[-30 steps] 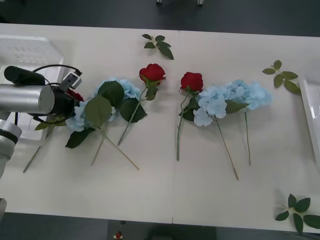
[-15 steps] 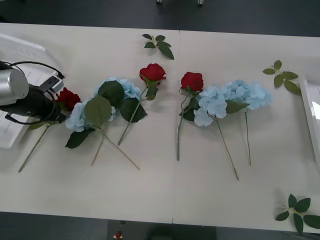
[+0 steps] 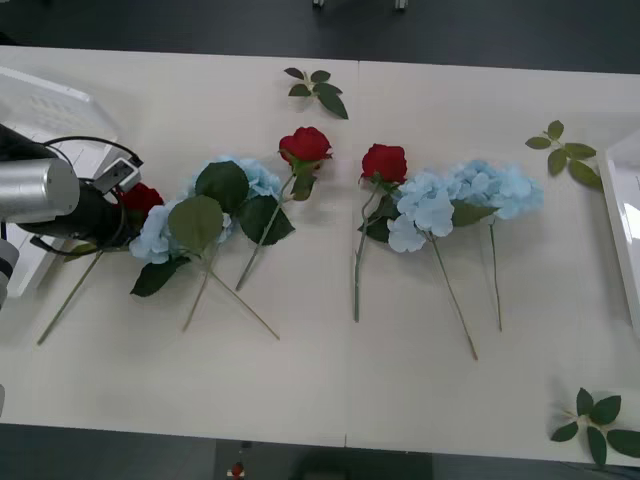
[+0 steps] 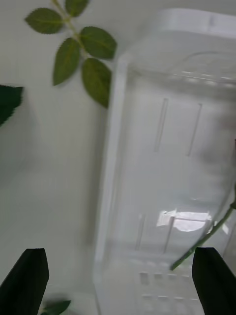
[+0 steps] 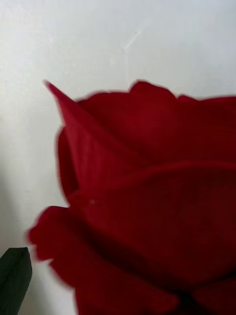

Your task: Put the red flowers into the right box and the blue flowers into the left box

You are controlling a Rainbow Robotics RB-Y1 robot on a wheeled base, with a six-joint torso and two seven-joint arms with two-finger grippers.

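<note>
Front view looks down on the whole white table (image 3: 330, 400); left wrist hugs the deep-red fabric rose bloom (image 5: 147, 206) (image 3: 143, 197), right wrist near the white plastic tray (image 4: 162, 162) (image 3: 618, 215).

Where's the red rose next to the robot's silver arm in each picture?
Front view: the rose lies at the far left, against the tip of the left arm, beside a blue flower.
Left wrist view: its bloom is up close, over the table.
Right wrist view: looks at the white box instead.
Shared landmark: the white table.
</note>
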